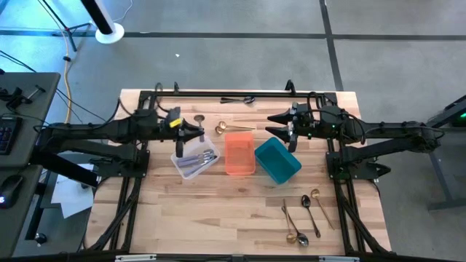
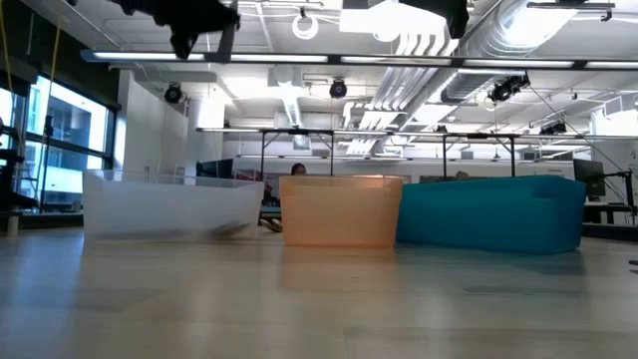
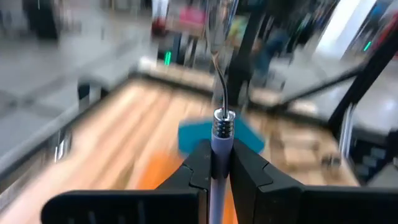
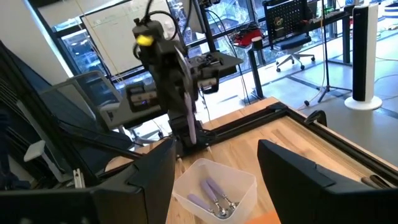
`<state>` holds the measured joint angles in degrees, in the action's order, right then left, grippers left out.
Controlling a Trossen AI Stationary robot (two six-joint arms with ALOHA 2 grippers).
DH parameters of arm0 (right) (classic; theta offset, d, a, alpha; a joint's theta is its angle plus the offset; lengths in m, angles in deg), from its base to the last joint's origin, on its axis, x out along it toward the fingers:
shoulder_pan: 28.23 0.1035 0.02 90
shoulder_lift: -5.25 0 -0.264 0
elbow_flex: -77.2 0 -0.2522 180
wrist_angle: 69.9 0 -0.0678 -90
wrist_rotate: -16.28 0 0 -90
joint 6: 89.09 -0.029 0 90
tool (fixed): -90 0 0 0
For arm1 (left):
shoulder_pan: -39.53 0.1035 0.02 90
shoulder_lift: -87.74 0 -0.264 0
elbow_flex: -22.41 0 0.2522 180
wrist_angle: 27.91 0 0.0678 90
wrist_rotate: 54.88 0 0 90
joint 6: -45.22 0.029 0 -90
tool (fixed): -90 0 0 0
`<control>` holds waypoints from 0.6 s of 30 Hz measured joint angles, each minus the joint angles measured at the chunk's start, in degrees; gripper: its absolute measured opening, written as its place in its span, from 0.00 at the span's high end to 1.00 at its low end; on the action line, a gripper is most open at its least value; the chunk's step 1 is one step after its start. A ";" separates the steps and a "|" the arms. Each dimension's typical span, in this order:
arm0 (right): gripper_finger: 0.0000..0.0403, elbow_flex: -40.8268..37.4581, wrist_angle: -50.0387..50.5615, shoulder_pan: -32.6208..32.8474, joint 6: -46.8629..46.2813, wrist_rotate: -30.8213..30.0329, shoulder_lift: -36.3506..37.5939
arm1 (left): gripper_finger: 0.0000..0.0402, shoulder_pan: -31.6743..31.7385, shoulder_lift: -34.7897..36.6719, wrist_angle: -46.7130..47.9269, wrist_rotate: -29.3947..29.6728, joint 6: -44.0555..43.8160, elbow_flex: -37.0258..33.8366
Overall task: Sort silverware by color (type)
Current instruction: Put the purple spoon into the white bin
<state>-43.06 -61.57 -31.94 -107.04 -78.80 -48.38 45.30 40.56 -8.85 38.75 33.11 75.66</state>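
My left gripper (image 1: 195, 134) (image 3: 222, 149) hovers over the far edge of the clear bin (image 1: 195, 161) and is shut on a silver piece with a lavender handle (image 3: 222, 124). More silver pieces with lavender handles (image 4: 214, 194) lie in that bin. A gold spoon (image 1: 223, 129) lies on the table beyond the orange bin (image 1: 239, 153). Black pieces (image 1: 237, 99) lie at the far edge. Several gold and dark pieces (image 1: 302, 215) lie at the near right. My right gripper (image 1: 281, 126) (image 4: 216, 149) is open and empty, above the table beyond the teal bin (image 1: 277, 160). My left gripper pinches the piece's lavender handle (image 3: 221, 163) between its two fingers, just behind the ribbed silver collar (image 3: 223, 122). The piece lies along the fingers, and its thin metal neck (image 3: 222, 87) sticks out past the fingertips. It is lifted clear of the bin and the table.
The three bins stand side by side mid-table: clear (image 2: 169, 204), orange (image 2: 341, 209), teal (image 2: 488, 211). Black frame rails run along the table's far edge (image 1: 240, 92) and both sides. Bare wood lies at the near left (image 1: 196, 218).
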 joint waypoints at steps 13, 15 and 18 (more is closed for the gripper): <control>0.47 0.00 1.27 0.00 -0.01 -0.07 -0.11 | 0.96 0.81 -10.97 32.25 -3.91 -9.39 3.36; 0.47 0.00 1.94 0.00 -0.02 -0.07 -0.11 | 0.96 0.58 -13.42 34.35 -4.29 -9.79 3.36; 0.47 0.00 2.68 0.00 -0.15 -0.09 -0.11 | 0.96 0.11 -17.05 34.73 -5.19 -9.32 3.36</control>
<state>-43.06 -58.88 -31.94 -107.19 -78.89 -48.49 45.41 23.51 25.88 33.55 23.80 79.02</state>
